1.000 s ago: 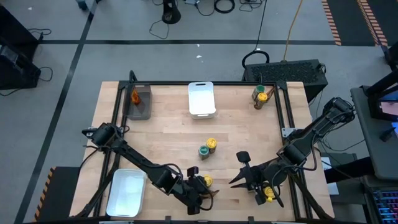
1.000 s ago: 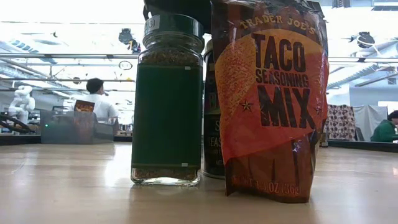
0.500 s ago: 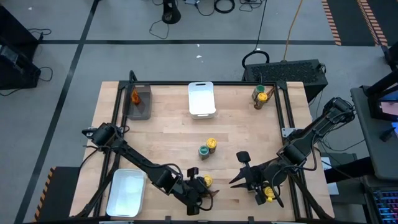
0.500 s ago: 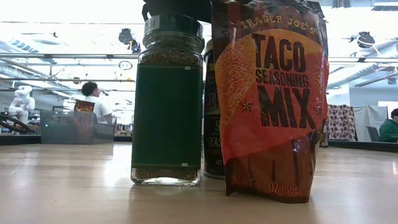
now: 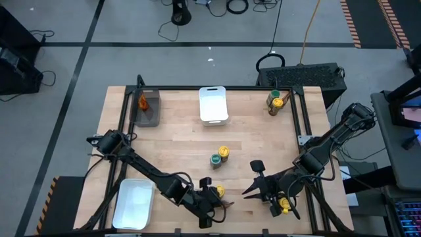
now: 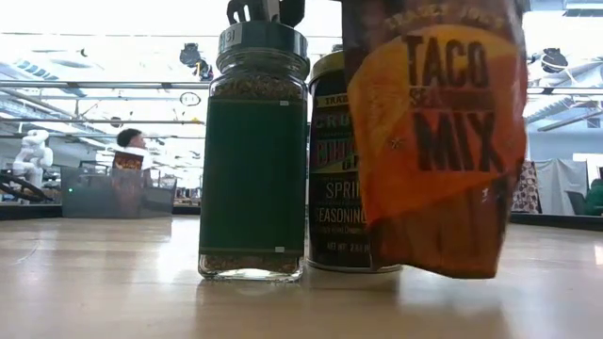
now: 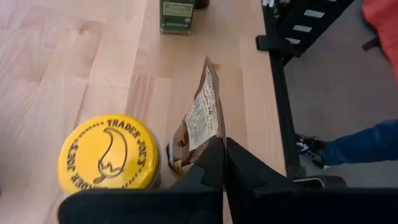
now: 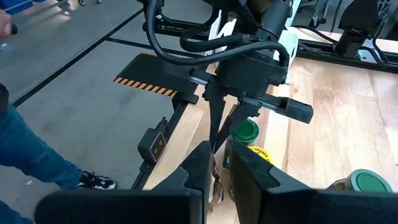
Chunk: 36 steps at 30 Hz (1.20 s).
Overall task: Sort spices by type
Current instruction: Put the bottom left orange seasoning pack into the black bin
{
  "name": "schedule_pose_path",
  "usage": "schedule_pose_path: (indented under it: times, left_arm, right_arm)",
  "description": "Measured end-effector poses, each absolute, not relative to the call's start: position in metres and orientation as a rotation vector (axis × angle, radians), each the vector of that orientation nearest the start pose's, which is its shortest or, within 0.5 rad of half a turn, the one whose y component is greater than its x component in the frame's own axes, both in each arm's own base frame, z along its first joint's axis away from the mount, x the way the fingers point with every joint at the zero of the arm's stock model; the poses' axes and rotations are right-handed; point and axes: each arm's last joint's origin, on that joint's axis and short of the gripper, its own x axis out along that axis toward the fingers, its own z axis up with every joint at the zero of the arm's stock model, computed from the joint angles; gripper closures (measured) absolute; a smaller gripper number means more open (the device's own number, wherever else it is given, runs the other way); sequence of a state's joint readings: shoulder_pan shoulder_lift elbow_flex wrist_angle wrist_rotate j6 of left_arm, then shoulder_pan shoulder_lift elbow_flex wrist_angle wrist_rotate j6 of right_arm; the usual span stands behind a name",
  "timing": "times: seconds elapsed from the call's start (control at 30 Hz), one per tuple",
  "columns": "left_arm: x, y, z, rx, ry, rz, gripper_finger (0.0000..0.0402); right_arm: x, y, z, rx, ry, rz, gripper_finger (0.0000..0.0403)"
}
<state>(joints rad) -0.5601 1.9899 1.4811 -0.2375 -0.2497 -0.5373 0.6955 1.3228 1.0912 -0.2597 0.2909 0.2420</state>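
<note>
A wooden table [image 5: 177, 131] fills the overhead view. At its near edge the left gripper [image 7: 222, 163] is now pinched tight on the top edge of the taco seasoning packet [image 6: 435, 141], which has lifted and tilted since a moment ago. A yellow-lidded jar [image 7: 109, 154] stands just beside the fingers. The right gripper [image 5: 253, 189] waits nearby, its fingers narrow, unchanged

The counter [image 5: 177, 141] is pale wood planks in a dark frame. On it sit a white tray [image 5: 214, 104] at the far edge, a dark clear-sided bin [image 5: 147, 108] at the far left corner, and another white tray [image 5: 134, 203] near left. Two jars [image 5: 220, 157] stand mid-counter, a green-lidded one touching a yellow-lidded one; more jars [image 5: 275, 100] stand in the far right corner.
</note>
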Motion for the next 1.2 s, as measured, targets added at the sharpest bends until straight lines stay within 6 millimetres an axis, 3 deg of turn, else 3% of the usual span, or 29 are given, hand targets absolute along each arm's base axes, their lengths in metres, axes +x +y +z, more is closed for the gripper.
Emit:
schedule_pose_path:
  times: [0.13, 0.23, 0.57, 0.8, 1.0, 1.2]
  left_arm:
    - [0.378, -0.224, 0.218, -0.233, 0.746, -0.124, 0.0399]
    - [0.376, -0.221, 0.232, -0.231, 0.715, -0.145, 0.0399]
    - [0.353, -0.184, 0.314, -0.309, 0.532, -0.103, 0.0400]
    - [0.318, -0.148, 0.356, -0.313, 0.480, 0.131, 0.0401]
    - [0.284, -0.120, 0.369, -0.379, 0.532, 0.359, 0.0401]
    - [0.252, -0.088, 0.367, -0.452, 0.656, 0.595, 0.0401]
  right_arm:
    - [0.229, 0.181, 0.317, 0.001, 0.479, 0.342, 0.0362]
    - [0.229, 0.181, 0.317, 0.001, 0.480, 0.342, 0.0362]
    - [0.229, 0.181, 0.316, -0.001, 0.487, 0.348, 0.0362]
    - [0.223, 0.184, 0.313, -0.049, 0.514, 0.371, 0.0362]
    - [0.210, 0.186, 0.314, -0.082, 0.554, 0.398, 0.0362]
    - [0.203, 0.182, 0.315, -0.118, 0.574, 0.404, 0.0362]
